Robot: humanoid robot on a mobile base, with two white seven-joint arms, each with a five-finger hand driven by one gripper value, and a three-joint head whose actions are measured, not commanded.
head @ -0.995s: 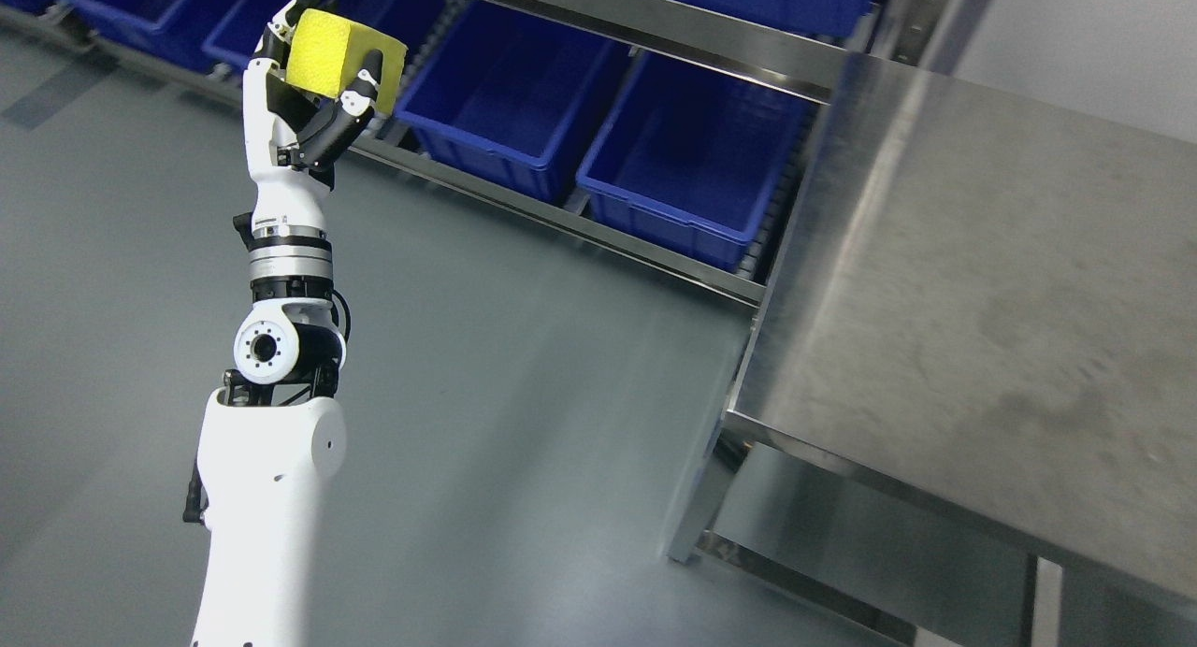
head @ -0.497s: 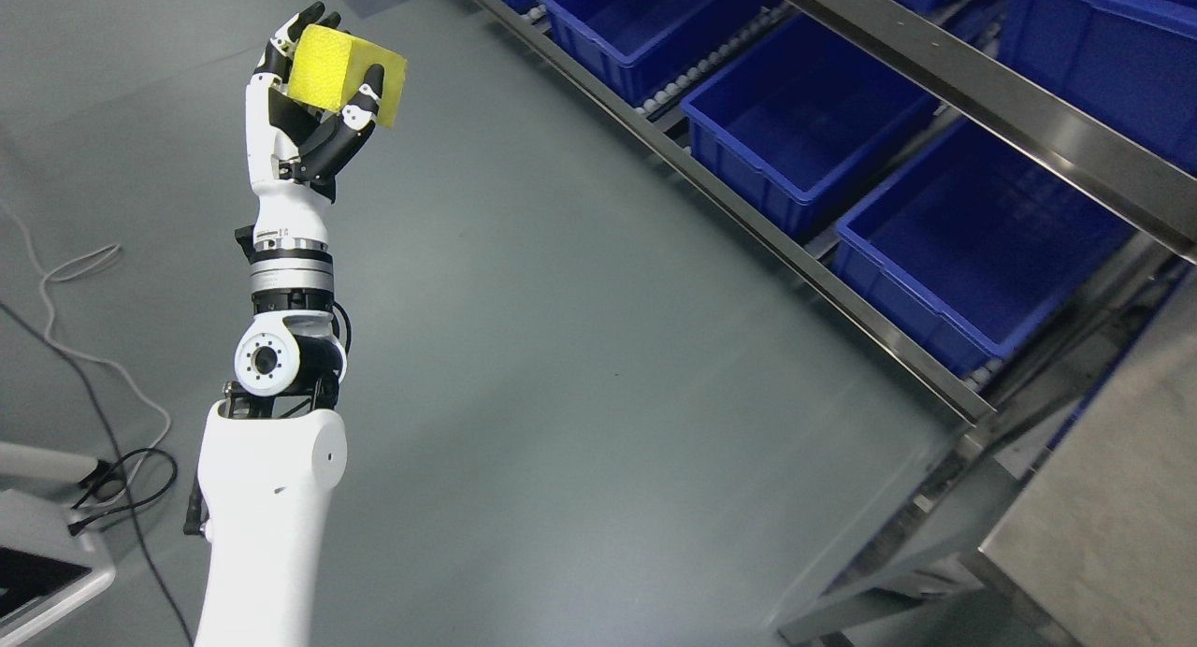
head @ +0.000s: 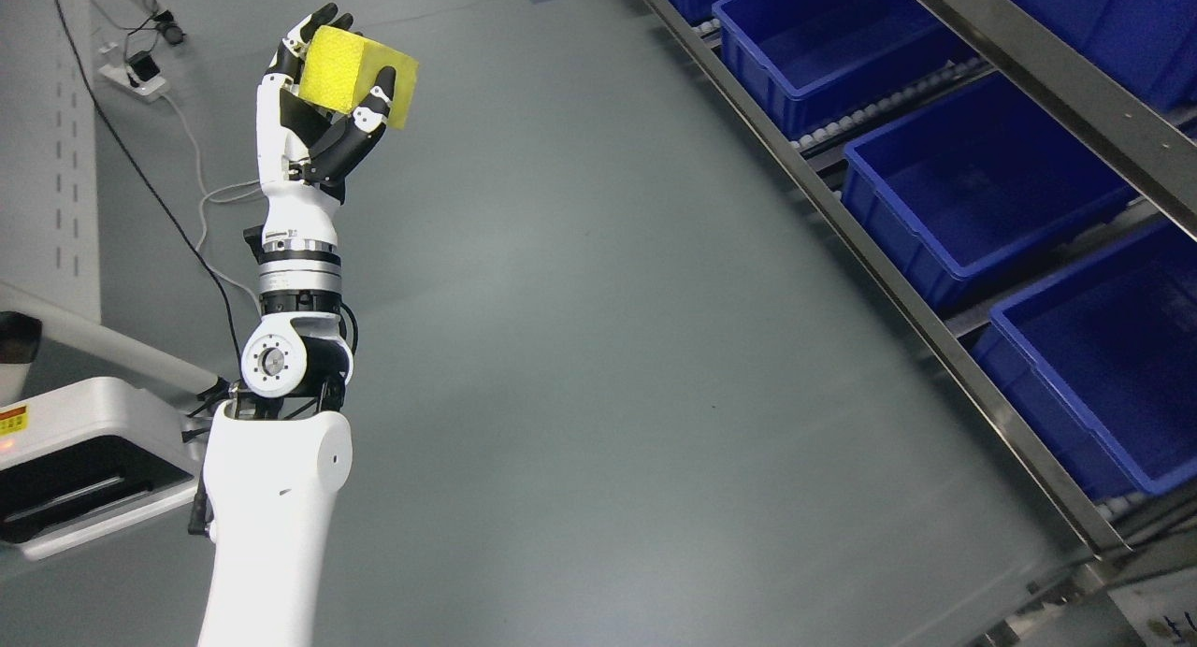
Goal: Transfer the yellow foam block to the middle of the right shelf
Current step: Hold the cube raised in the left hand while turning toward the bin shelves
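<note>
While the base turns, status by item, big to small:

View: whole picture has swung since a second ago; that's the camera panning, not the things moving. The steel table top seen then is gone from view.
Floor point(head: 598, 366): grey, fills the centre.
Shelf point(head: 944, 348): now at 3 o'clock, blue bins point(head: 973, 189) in a row along its rail. Likely the robot is still lining up; which shelf is the target I can't tell.
Left arm point(head: 276, 497): rises from 7 o'clock to 11, forearm near upright, same pose as before.
Left hand point(head: 323, 123): palm sideways, fingers point(head: 379, 100) clamped on the block.
Block point(head: 355, 63): yellow foam, at 11 o'clock, held high over the floor, well apart from the shelf. Grip unchanged, so carry phase, placing not begun.
Right arm: not in view.
</note>
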